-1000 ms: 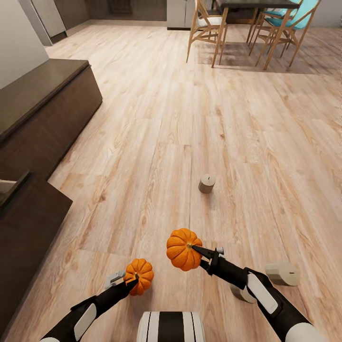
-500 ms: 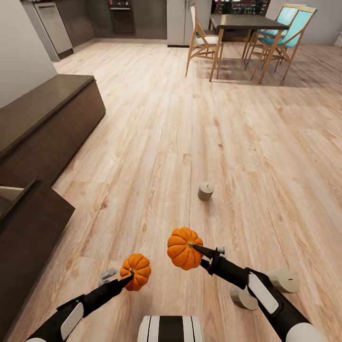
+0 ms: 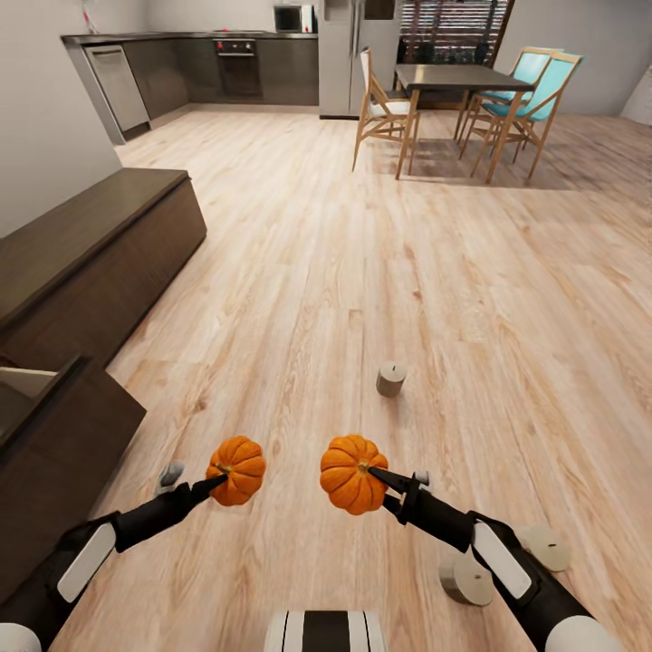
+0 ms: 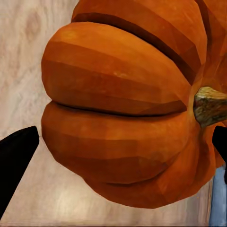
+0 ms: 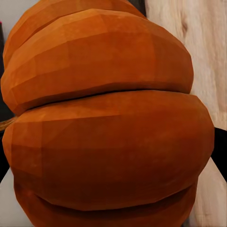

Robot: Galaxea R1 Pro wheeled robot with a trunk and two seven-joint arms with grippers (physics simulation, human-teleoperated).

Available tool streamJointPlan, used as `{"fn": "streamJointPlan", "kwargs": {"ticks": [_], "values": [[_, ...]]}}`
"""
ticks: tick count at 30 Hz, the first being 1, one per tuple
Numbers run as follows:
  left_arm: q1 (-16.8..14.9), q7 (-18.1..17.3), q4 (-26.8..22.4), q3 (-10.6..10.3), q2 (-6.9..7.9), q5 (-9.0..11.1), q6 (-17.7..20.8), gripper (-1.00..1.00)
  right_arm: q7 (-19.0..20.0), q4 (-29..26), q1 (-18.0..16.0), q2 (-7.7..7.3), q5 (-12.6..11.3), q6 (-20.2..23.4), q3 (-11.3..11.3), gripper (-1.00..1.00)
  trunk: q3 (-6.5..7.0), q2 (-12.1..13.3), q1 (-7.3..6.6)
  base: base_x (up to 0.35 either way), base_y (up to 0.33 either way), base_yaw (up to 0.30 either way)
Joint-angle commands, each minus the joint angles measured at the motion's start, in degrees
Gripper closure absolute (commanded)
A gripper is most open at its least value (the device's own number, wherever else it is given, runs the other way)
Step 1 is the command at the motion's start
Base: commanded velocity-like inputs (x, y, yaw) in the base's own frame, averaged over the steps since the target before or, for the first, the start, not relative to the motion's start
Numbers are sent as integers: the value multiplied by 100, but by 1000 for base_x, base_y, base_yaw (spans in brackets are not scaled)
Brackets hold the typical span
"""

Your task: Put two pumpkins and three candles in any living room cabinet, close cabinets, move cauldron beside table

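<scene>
Both pumpkins are off the floor, one per arm, carried low in front of the robot's trunk. The left pumpkin (image 3: 235, 470) is held by the left pincer (image 3: 214, 473), clamped at or near the stem; in the left wrist view the pumpkin (image 4: 132, 104) sits between the two dark finger tips with the stem off to one side. The right pumpkin (image 3: 352, 474) is held by the right pincer (image 3: 373, 474), also pinched by the stem region; the right wrist view shows that pumpkin (image 5: 106, 123) close up.

Handling, as a judgement: small, rigid, ribbed, probably light. The skin looks smooth, so a stem pinch could let it swing or twist. A hold across the body, in the grooves, would be steadier.

Arm pose: both arms reach forward and slightly inward, forearms low, pincers pointing ahead, pumpkins near each other but apart.

Three candles remain on the wood floor (image 3: 317, 272): one upright candle (image 3: 391, 378) ahead, and two upright candles (image 3: 466, 578) (image 3: 547, 547) beside the right forearm. The dark cabinet (image 3: 81, 263) runs along the robot's left, with an open drawer (image 3: 36, 398) at the near end. The drawer is the likely drop point.
</scene>
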Motion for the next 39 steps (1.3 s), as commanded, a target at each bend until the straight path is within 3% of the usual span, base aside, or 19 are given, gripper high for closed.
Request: {"fn": "streamJointPlan", "kwargs": {"ticks": [1, 4, 10, 33, 39], "values": [[-2, 15, -57, -15, 18, 41, 158, 100, -16, 2, -3, -6, -46, 27, 18, 100, 19, 0, -3, 0, 0, 0], [-1, 13, -139, -15, 49, 103, 366, 100, -20, 2, -3, -12, -49, 24, 18, 100, 85, 4, -11, 0, 0, 0], [-1, 13, -159, -16, 131, 216, 432, 100, -27, 23, -3, 21, -58, 14, -8, 100, 218, 12, -26, 0, 0, 0], [-1, 13, -169, -32, 113, 217, 441, 100, -38, 46, -3, -11, -72, -79, -21, 100, 728, 43, -86, 0, 0, 0], [-1, 13, -176, -32, 113, 217, 443, 100, -37, 46, -3, -23, -73, -81, -239, 100, 861, 51, -101, 0, 0, 0]]}}
